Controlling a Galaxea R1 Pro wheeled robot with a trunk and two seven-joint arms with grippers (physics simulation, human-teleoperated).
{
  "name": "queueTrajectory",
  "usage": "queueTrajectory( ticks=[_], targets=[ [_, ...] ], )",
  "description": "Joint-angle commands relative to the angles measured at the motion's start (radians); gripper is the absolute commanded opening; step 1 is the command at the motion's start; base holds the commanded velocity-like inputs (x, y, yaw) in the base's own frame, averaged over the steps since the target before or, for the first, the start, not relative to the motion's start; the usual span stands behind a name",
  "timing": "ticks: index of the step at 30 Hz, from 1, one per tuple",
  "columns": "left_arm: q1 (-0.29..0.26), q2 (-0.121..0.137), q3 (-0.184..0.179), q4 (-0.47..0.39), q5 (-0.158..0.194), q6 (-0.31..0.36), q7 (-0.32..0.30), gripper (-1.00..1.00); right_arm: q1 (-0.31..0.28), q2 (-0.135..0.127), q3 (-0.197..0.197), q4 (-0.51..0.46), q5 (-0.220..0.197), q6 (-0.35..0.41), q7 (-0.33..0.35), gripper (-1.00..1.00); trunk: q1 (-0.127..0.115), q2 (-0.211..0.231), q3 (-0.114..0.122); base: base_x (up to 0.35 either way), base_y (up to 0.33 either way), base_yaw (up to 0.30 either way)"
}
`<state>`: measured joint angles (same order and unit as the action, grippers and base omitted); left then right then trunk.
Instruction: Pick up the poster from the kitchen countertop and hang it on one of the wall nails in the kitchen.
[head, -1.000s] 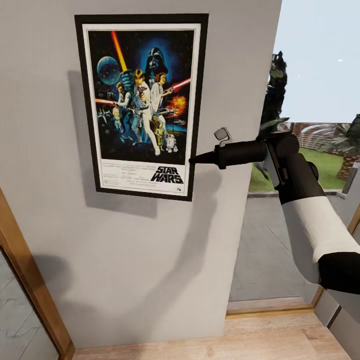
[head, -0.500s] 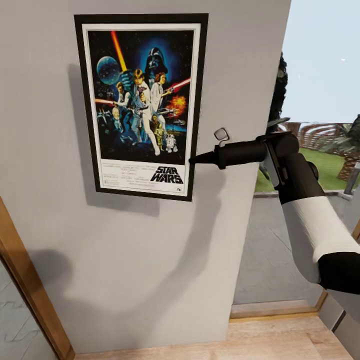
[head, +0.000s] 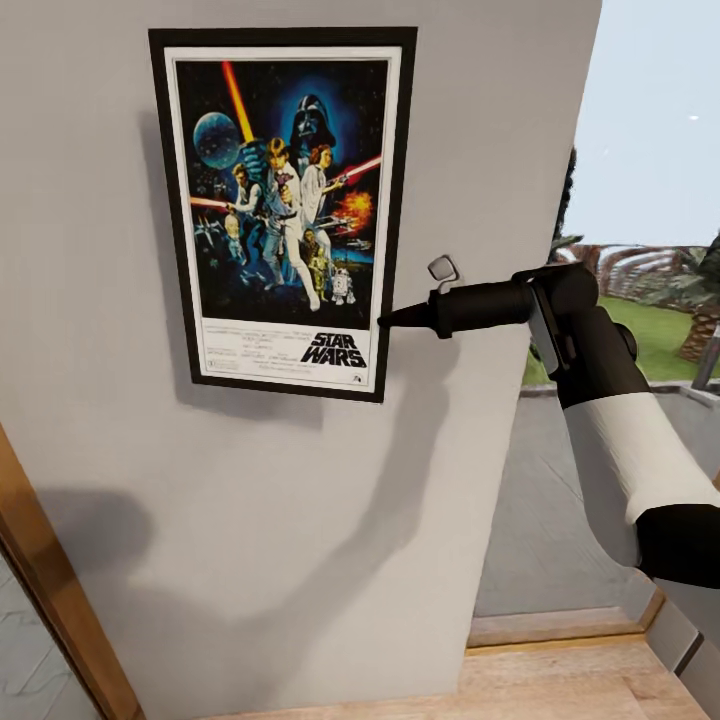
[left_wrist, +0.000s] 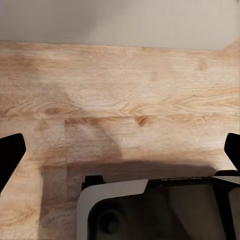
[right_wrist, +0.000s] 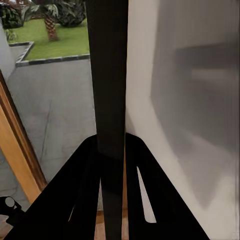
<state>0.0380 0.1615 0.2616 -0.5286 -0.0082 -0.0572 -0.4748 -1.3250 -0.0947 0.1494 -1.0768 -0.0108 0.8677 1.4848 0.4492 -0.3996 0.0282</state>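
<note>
1. The poster (head: 283, 212) stands upright against the pale grey wall (head: 300, 540) in the upper left of the head view, with its shadow falling on the plaster to its left and below it.
2. It is a tall rectangle with a thin black frame, a white inner border and dark blue artwork of figures, 2 bright lightsabers, a helmeted face and a pale planet; "STAR WARS" is lettered in the white strip at the bottom.
3. The right gripper (head: 388, 320) reaches in from the right of the head view and is clamped on the poster's right edge, low down beside the lettering.
4. In the right wrist view the black frame edge (right_wrist: 110, 100) runs as a straight dark bar between the 2 black fingers (right_wrist: 75, 190), which press on it from both sides.
5. The right arm (head: 610, 420) has smooth black and white shells.
6. In the left wrist view the left gripper's dark fingertips (left_wrist: 10, 155) sit at the far side edges, spread wide over a light wood-grain floor (left_wrist: 120, 100).
7. At the right of the head view lie grey paving (head: 550, 500) and a green lawn (head: 670, 330).
</note>
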Motion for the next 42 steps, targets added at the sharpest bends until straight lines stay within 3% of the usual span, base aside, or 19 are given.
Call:
queueTrajectory(
  ticks=[1,42],
  targets=[
    [0.0,0.0,0.004,-0.001,-0.001,-0.001,-0.005,1.0,0.0,-0.001,0.001,0.0,-0.001,0.013,0.003,-1.0,0.001,0.0,0.0,0.23,0.002,0.0],
    [0.0,0.0,0.004,-0.001,-0.001,-0.001,-0.005,1.0,0.0,0.0,0.001,0.0,-0.001,0.011,0.004,-1.0,0.001,0.0,0.0,0.042,0.006,0.0]
  ],
)
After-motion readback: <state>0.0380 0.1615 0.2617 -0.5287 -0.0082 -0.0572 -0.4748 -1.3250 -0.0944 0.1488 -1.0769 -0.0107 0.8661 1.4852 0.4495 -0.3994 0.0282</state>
